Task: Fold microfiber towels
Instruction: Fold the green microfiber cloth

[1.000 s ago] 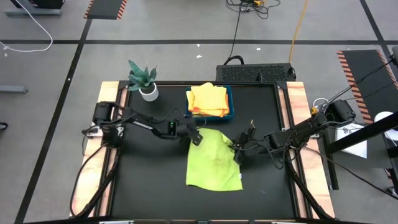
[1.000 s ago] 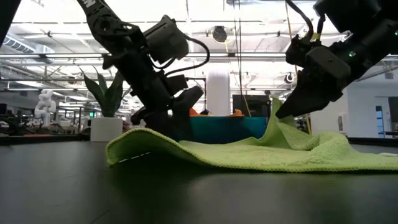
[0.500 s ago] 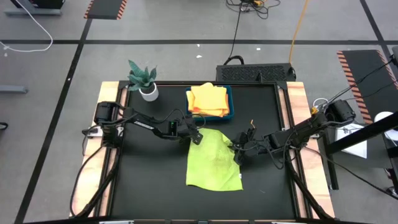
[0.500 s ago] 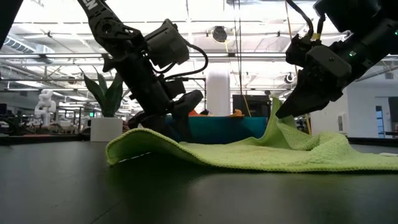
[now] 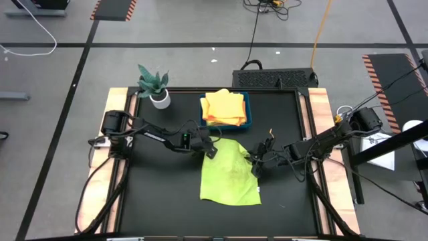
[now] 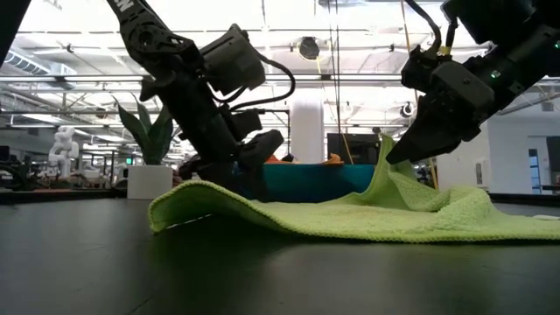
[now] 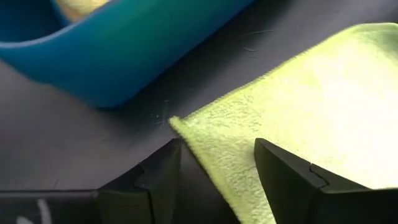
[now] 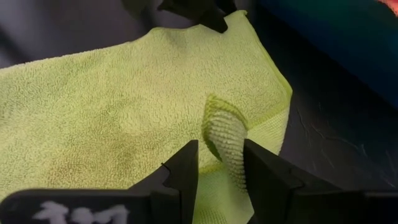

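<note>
A lime green microfiber towel lies spread on the black table, its far right part pulled up into a peak. My right gripper is partly open around that peak. My left gripper is open and low over the towel's far left corner, one finger on each side of the edge by the corner. Whether it touches the cloth does not show. Folded yellow and orange towels lie in the blue tray at the far edge. My right gripper has a raised fold of the green towel between its two fingers, a little in from the far right corner. The fingers slant down from the table's right side. The raised cloth stands up in a peak while the rest lies flat on the table.
A potted plant stands at the table's far left corner. A black box sits just behind the far edge. There is bare black table surface to the left of and in front of the green towel.
</note>
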